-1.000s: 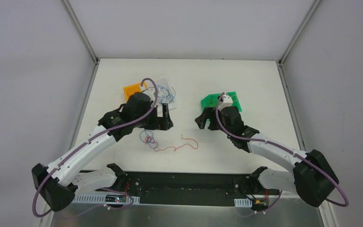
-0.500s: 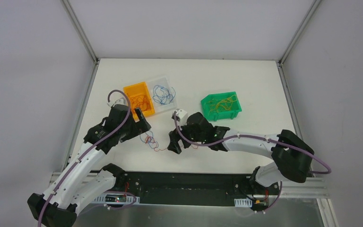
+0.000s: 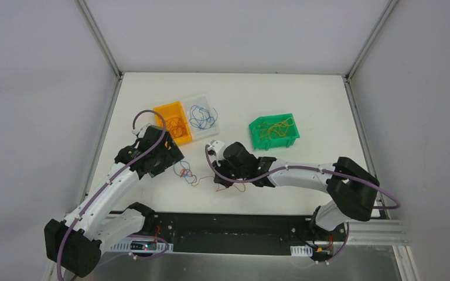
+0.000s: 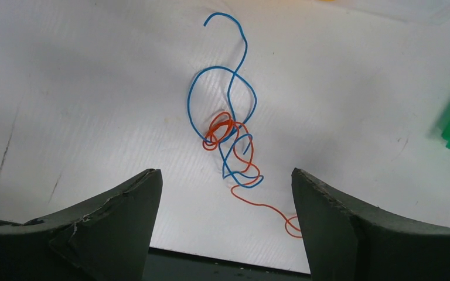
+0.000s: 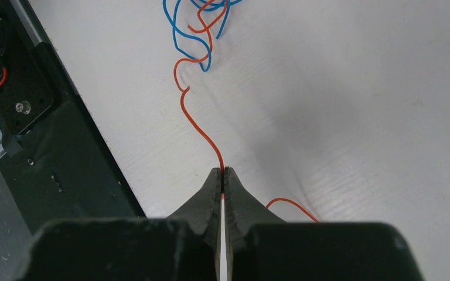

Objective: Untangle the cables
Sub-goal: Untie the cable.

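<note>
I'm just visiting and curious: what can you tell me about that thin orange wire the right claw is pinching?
The orange wire is hair-thin and curly, lying on the white table. The right gripper is shut on it; one end snakes into a knot with the blue wire, the other curls away.

Finding cables lying on the counter between left tool and right tool, before two adjoining bins, a third bin sitting rightward.
</note>
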Controlling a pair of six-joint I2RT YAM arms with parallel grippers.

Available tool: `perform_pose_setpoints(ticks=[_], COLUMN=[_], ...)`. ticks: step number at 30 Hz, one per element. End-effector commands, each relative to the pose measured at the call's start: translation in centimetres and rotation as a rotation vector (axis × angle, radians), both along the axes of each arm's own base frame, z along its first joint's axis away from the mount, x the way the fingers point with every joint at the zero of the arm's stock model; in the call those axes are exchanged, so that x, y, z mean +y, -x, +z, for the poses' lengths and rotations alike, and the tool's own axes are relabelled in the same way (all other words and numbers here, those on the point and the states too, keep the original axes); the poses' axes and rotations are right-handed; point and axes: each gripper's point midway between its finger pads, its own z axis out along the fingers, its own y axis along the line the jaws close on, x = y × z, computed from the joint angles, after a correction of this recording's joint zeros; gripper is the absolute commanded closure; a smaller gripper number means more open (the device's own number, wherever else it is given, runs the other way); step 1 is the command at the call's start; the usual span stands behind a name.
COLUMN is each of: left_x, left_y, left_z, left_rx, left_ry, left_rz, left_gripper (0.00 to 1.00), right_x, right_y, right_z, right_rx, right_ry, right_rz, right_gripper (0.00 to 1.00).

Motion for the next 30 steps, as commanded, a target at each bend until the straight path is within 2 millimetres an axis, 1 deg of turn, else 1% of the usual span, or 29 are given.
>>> perform_pose_setpoints(ticks=[1,5,8,11,16,18,21,24,26,27,29,30], left_x=[-0.5,-1.4,-1.6,-2.1,-3.0,-3.0,-2.8,-3.0,-3.2,-3.3,-3.3,-3.3], left_y=[-1.0,-1.7,-2.1,-2.2,-2.0,-1.9,-1.9,-1.9,-2.1,-2.1,-2.2,-2.2], left_z=[-1.1,-2.5,-3.8,-5.2,-8.0,-8.8,-9.6,-10.1,-10.3,-10.4,-10.3,-10.1], left_rx=[0.02,0.066,0.093,0.129,0.189,0.206,0.214,0.224,0.221,0.219,0.211,0.203], left_ry=[0.026,0.05,0.043,0.053,0.096,0.1,0.092,0.103,0.109,0.109,0.11,0.114], left_rz=[0.053,0.061,0.073,0.08,0.101,0.124,0.156,0.161,0.15,0.144,0.133,0.132], left_gripper=[0.17,0.19,0.22,0.26,0.34,0.36,0.43,0.59,0.82,0.9,1.0,1.0], right_x=[0.0,-0.3,-0.2,-0.5,-1.2,-1.4,-1.7,-2.3,-2.9,-3.2,-3.9,-4.4], right_y=[-0.8,-0.7,-0.5,-0.4,-0.5,-0.6,-0.5,-0.3,-0.4,-0.5,-0.8,-1.4], right_z=[3.7,4.1,4.6,5.1,5.6,5.8,6.8,8.0,9.1,9.9,10.7,11.1], right_rx=[-0.097,-0.12,-0.118,-0.132,-0.16,-0.173,-0.187,-0.223,-0.251,-0.268,-0.299,-0.321], right_ry=[-0.099,-0.131,-0.137,-0.153,-0.164,-0.173,-0.197,-0.258,-0.299,-0.321,-0.351,-0.367], right_rz=[-0.021,-0.018,-0.006,-0.005,-0.018,-0.025,-0.025,-0.034,-0.053,-0.065,-0.098,-0.134], right_gripper=[1.0,1.0,1.0,1.0,1.0,1.0,1.0,1.0,1.0,1.0,1.0,1.0])
